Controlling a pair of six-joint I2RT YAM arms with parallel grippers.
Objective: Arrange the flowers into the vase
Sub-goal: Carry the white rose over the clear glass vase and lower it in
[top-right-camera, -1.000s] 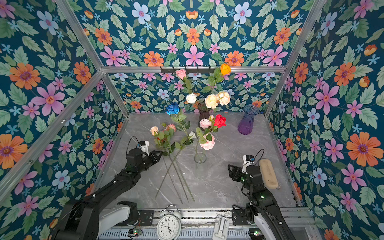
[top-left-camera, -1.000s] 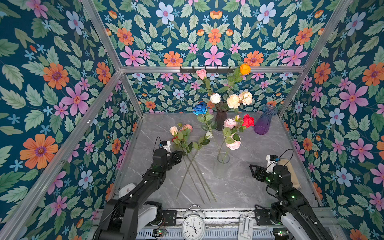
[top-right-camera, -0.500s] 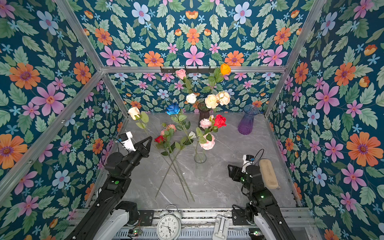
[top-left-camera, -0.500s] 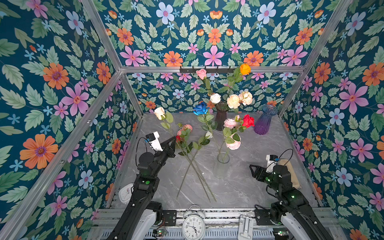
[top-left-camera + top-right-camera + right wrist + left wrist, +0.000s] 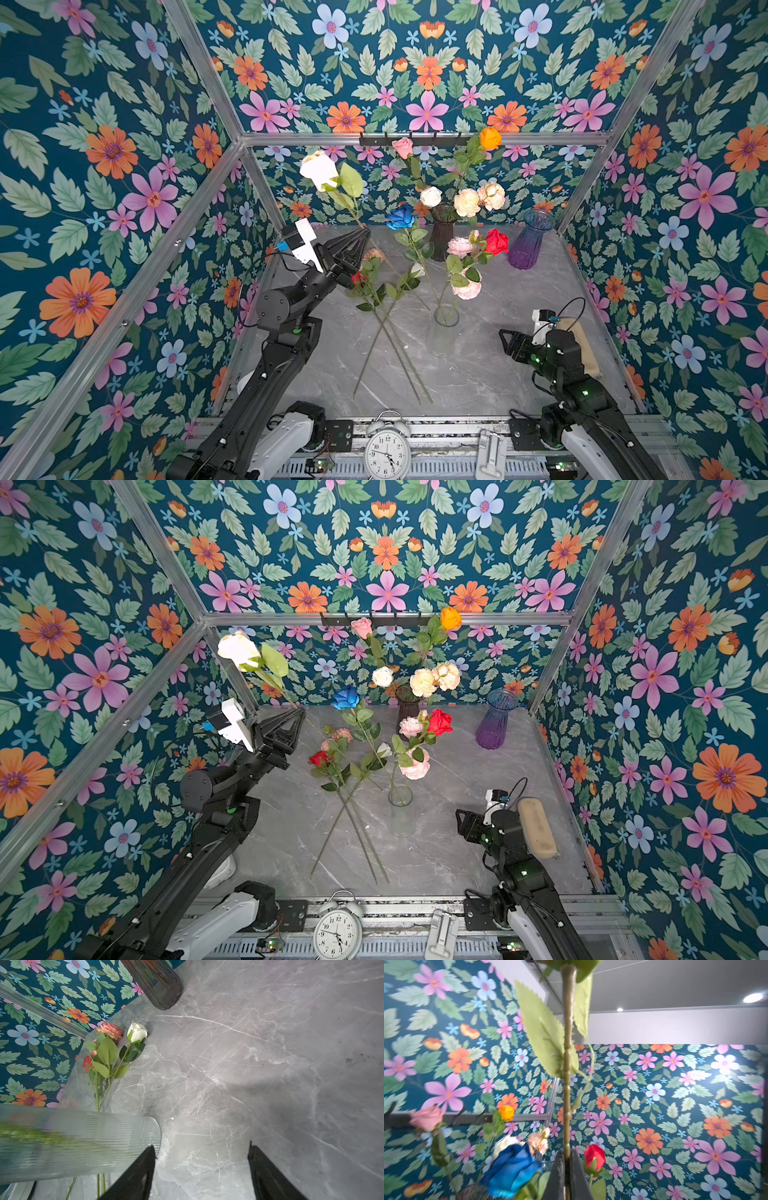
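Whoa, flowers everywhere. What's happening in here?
A two-armed robot is arranging artificial flowers. The left gripper is shut on the stem of a cream rose, held high above the table. The right gripper sits open and empty beside the clear vase, which already holds several blooms. A few loose flowers lie on the table.

A grey marble tabletop [image 5: 478, 374] is enclosed by teal floral-papered walls [image 5: 104, 166] edged with aluminium bars [image 5: 291, 139]. A round ceiling lamp [image 5: 752, 997] is lit, upper right of the left wrist view.
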